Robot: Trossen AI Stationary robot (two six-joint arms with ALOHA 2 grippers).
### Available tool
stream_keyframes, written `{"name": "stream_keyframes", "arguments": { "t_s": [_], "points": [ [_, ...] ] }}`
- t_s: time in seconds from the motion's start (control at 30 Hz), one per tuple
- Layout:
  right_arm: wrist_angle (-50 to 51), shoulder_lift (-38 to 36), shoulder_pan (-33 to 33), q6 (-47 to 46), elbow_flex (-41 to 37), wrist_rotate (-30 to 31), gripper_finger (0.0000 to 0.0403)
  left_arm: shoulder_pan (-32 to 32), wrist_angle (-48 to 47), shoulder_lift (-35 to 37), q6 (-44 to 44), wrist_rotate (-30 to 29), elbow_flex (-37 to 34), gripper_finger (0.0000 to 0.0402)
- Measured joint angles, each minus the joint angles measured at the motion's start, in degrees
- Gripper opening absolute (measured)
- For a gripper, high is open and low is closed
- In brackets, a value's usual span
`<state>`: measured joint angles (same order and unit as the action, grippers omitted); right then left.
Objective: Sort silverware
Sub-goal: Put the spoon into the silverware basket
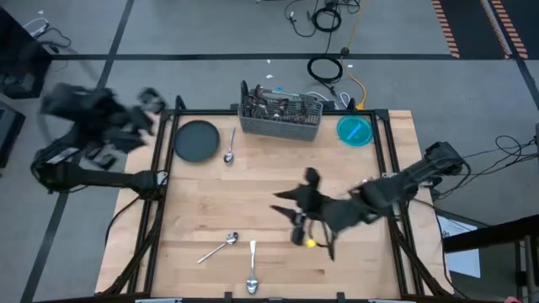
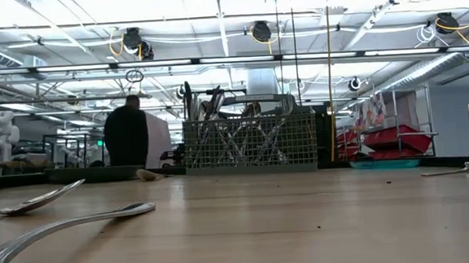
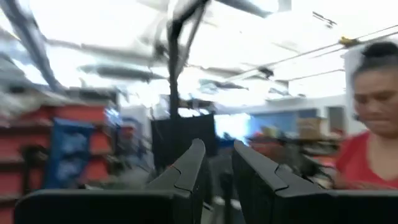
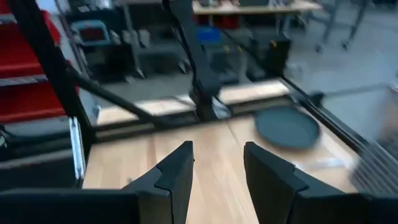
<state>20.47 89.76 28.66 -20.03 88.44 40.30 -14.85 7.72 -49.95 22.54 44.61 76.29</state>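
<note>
Two spoons [image 1: 251, 271] lie loose at the lower middle of the high view, on the table [image 1: 202, 210]; another spoon [image 1: 229, 155] sits upper left of centre beside the plate [image 1: 196, 140], and the rest stand in the caddy [image 1: 280, 118] at top centre. They look light, stiff and slick, lying flat, so a pinch across the thin handle seems best. The right claw [image 4: 217, 177] hovers right of centre, part open, empty. The left claw [image 3: 219, 177] is off the table at upper left, narrowly parted, holding nothing.
</note>
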Motion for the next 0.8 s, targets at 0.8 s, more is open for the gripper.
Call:
{"name": "stream_keyframes", "arguments": {
  "t_s": [0.8],
  "points": [
    [4.8, 29.4, -6.3, 35.5, 7.6, -39.0, 0.0130, 0.7, -28.7, 7.8, -6.5, -12.8, -0.1, 0.0086]
  ]
}}
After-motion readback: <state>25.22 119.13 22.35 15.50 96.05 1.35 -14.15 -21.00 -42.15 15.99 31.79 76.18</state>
